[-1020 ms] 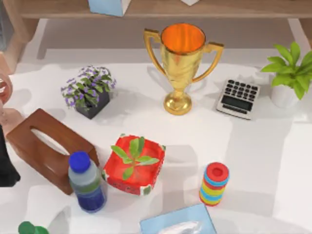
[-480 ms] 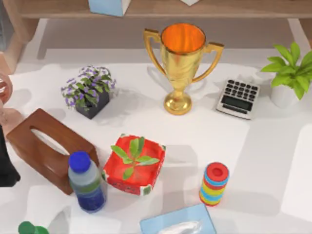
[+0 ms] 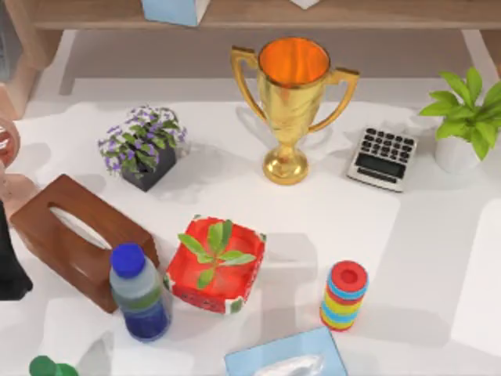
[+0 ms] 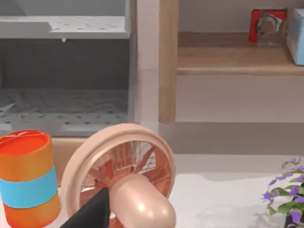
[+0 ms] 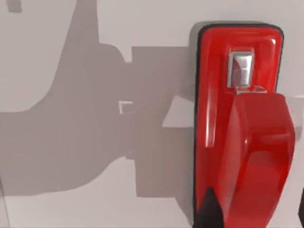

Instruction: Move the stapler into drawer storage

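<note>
Nothing on the table (image 3: 337,227) has budged this past second, so the stapler (image 5: 237,118) lies flat and ungrabbed right under the right gripper (image 5: 255,216), fingers spread open, left arm (image 3: 8,266) parked at 9 o'clock.

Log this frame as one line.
stage: pre-grasp | right gripper: directly above stapler, not gripping | stapler: flat on table

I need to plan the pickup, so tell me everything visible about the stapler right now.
In the right wrist view the stapler lies flat on the pale table surface. It is glossy red, plastic-looking, with a thin black base edge, a raised hinged top arm and a small silver metal piece near one end. A dark fingertip of the right gripper shows just over its edge; whether they touch is unclear.
</note>
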Tool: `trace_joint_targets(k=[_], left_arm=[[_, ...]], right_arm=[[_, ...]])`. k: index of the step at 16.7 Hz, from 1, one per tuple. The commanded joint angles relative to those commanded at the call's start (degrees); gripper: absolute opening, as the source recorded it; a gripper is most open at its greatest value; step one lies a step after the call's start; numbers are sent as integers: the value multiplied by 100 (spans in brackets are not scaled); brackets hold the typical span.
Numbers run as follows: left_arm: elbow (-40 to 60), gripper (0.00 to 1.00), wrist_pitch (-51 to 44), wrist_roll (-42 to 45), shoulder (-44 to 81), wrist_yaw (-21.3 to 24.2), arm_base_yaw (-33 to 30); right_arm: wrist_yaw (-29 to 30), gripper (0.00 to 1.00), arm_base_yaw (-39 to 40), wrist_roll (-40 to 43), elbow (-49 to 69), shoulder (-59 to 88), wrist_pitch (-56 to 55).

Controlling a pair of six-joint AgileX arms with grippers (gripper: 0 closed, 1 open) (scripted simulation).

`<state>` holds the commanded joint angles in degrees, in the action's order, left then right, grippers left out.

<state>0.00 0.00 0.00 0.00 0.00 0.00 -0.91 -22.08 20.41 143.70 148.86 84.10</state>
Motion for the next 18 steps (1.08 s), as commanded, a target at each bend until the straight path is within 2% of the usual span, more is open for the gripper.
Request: trace_joint_targets(k=[5, 18], left_arm=[[0, 100, 0, 0, 0, 0, 0], [0, 100, 0, 0, 0, 0, 0]], right_arm=[[0, 98, 0, 0, 0, 0, 0], [-88, 100, -17, 83, -223, -269, -233]])
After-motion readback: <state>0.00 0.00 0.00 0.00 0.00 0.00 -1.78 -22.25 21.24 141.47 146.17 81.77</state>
